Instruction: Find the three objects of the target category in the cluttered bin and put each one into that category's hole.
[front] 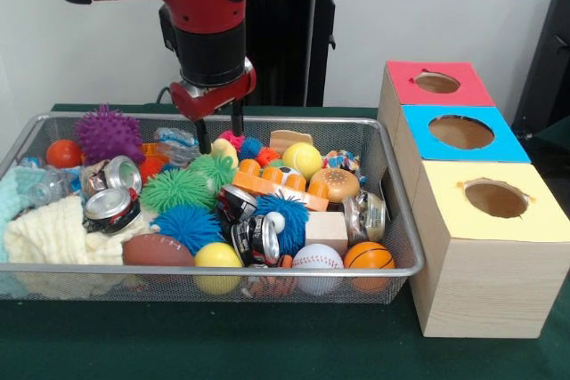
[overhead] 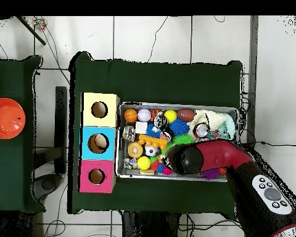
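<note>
The cluttered bin (front: 405, 266), a wide silver wire-mesh basket, holds several balls, crushed cans and toys. It also shows in the overhead view (overhead: 175, 104). My gripper (front: 221, 133) hangs over the bin's far side, open and empty. Its fingertips (front: 203, 141) are just above a green spiky ball (front: 214, 169) and small toys. Beside the bin stand three boxes with round holes in their tops: red (front: 436, 83), blue (front: 460, 132) and yellow (front: 495, 198). In the overhead view the arm (overhead: 200, 157) hides the gripper.
In the bin lie a purple spiky ball (front: 109, 133), crushed cans (front: 113, 206), a football (front: 156, 249), a baseball (front: 317, 258), a basketball (front: 368, 256), a burger toy (front: 335, 184) and a cream cloth (front: 53, 233). An orange dish (overhead: 5, 117) sits on a side table.
</note>
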Available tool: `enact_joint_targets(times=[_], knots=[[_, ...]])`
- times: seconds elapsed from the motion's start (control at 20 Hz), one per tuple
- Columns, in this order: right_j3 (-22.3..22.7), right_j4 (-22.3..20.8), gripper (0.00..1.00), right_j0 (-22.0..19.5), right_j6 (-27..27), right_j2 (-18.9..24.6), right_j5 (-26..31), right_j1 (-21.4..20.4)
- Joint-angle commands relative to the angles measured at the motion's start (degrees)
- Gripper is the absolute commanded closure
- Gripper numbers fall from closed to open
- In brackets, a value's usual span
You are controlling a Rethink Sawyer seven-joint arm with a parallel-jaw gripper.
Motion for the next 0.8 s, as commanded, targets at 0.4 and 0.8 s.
enact_joint_targets(times=[0.4, 0.8], knots=[[-6.07, 2.33, 0.00, 1.33, 2.16, -2.56, 4.56, -2.25], [-5.91, -1.26, 0.00, -0.63, -2.18, -2.29, 1.50, -2.61]])
